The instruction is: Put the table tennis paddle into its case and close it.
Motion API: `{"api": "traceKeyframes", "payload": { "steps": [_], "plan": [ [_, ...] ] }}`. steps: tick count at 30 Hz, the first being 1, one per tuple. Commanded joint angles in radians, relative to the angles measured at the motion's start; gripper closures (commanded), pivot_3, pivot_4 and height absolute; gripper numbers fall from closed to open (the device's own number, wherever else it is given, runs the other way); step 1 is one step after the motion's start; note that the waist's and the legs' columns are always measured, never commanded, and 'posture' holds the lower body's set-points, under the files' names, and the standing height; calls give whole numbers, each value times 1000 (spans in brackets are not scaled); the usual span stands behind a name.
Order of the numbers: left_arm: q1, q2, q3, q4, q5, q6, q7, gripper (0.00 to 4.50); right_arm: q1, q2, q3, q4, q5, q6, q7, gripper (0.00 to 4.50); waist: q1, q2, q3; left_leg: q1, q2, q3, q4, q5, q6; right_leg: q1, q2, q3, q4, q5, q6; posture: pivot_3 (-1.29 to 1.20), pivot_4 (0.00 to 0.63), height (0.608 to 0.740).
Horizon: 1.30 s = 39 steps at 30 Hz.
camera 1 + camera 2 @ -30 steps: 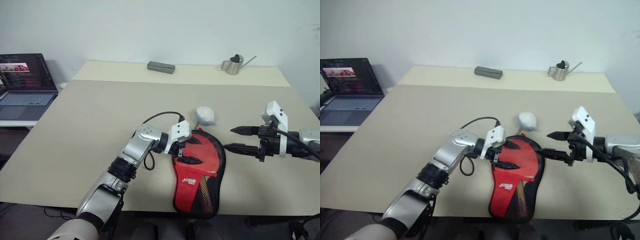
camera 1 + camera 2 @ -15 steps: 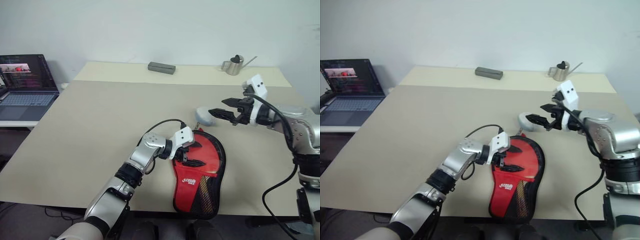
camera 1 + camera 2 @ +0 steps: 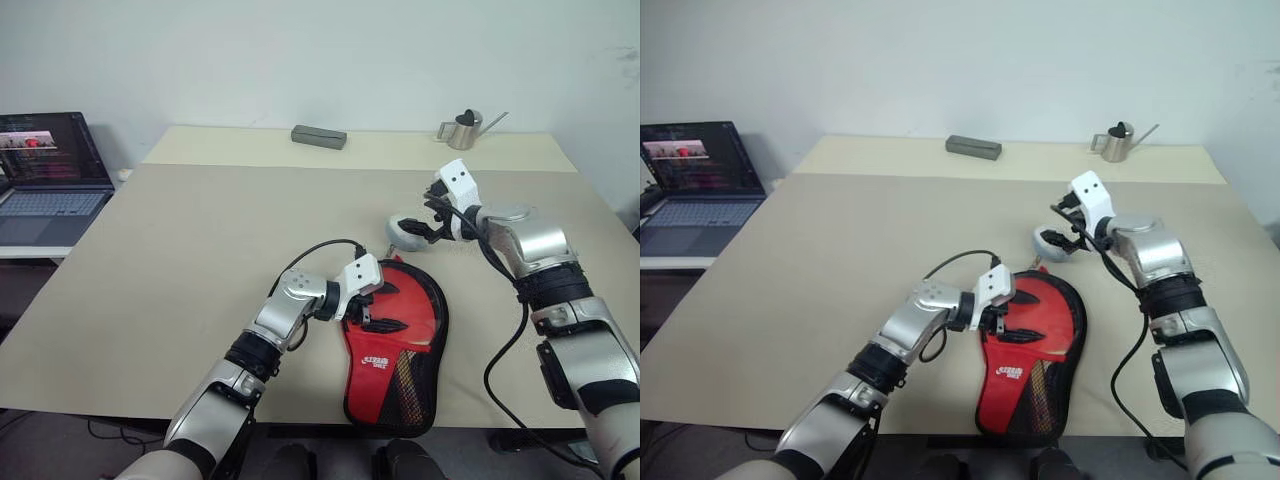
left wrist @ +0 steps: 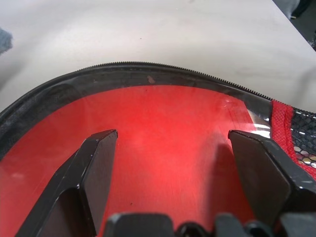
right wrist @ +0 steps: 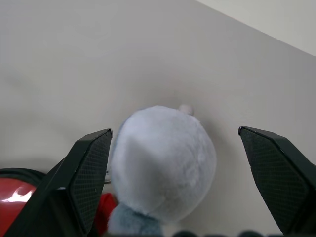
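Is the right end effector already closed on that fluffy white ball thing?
No, the right end effector stands wide open, its fingers either side of the fluffy white ball.

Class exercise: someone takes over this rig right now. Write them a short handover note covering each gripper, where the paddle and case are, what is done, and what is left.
Left gripper: jaws open, over the red face of the paddle, holding nothing.
Right gripper: jaws open, either side of the fluffy white pompom at the top of the case, not closed on it.
The paddle lies inside the case at the near edge of the table.
Done: paddle in.
Left: whether the zip is shut cannot be told; check it and close it.
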Motion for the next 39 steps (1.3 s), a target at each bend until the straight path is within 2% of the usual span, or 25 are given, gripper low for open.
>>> {"api": "traceKeyframes", "payload": {
  "steps": [1,9,14,20,24,26,39],
  "plan": [
    [23,-2,-16,19,14,14,7,597,-57,28,-2,79,-41,-68,24,0,-3,0,0,0,0,0,0,0,0,0,0,0,0,0,0,0,150,740],
    [27,-4,-18,18,15,16,14,597,-97,74,-7,246,-123,-158,19,0,-6,1,0,0,0,0,0,0,0,0,-1,1,1,0,0,0,150,740],
    [37,-6,-23,10,16,18,20,536,-105,73,-21,258,-146,-181,5,1200,-7,1,0,2,0,1,0,0,0,0,-1,2,5,0,0,0,150,740],
    [44,-4,-27,21,23,17,22,536,-80,71,-18,216,-165,-176,15,3178,-11,1,-1,3,-1,1,0,0,0,0,-1,2,6,0,0,0,150,740],
    [53,6,-30,31,29,15,20,536,-41,74,-14,161,-174,-162,16,4004,-12,2,-1,3,-1,1,0,0,0,0,-1,2,6,0,0,0,150,740],
    [58,11,-28,38,32,13,22,536,-20,73,-14,130,-180,-152,15,4268,-12,3,-2,3,-1,1,0,0,0,0,-1,2,6,0,0,0,150,740],
    [123,27,-32,7,28,35,33,536,176,-77,1,-137,-243,-98,69,4313,-15,6,-6,8,-1,2,0,0,0,4,0,3,6,-1,0,0,150,740]
  ]
}}
